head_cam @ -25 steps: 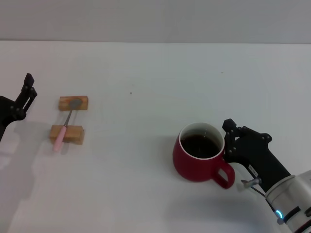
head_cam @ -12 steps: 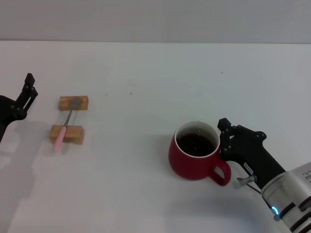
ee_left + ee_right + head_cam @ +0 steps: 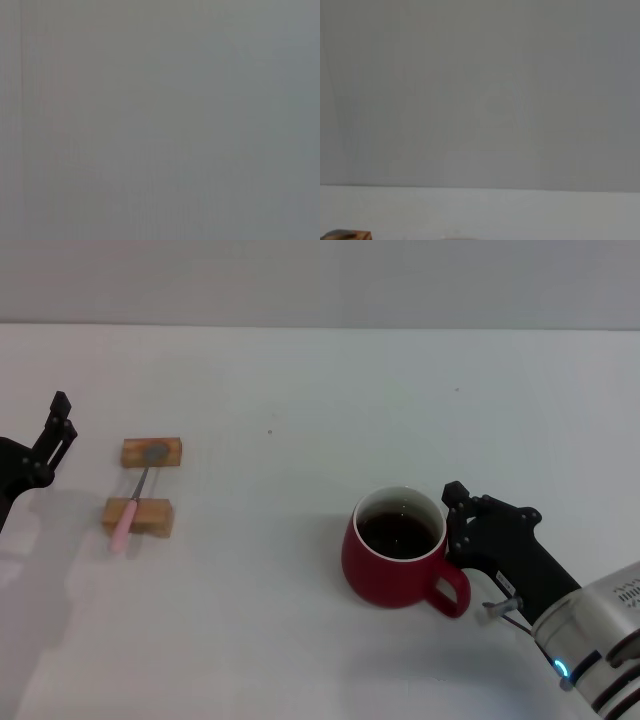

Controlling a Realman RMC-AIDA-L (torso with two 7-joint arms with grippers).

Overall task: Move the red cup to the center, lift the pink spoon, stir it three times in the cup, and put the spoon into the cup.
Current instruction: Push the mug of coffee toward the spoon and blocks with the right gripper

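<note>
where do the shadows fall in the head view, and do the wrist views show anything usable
Head view: soft shadow lies below the left gripper, with a faint one under the red cup. Left wrist view: flat grey only. Right wrist view: mostly blank wall, with a wooden block at the edge.

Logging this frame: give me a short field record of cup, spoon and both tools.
cup: red cup, upright on the table, dark liquid inside, handle toward the right tool
spoon: pink spoon, lying across two wooden blocks, far left
right tool: right tool against the cup's handle side
left tool: left tool at the left edge, apart from the spoon
</note>
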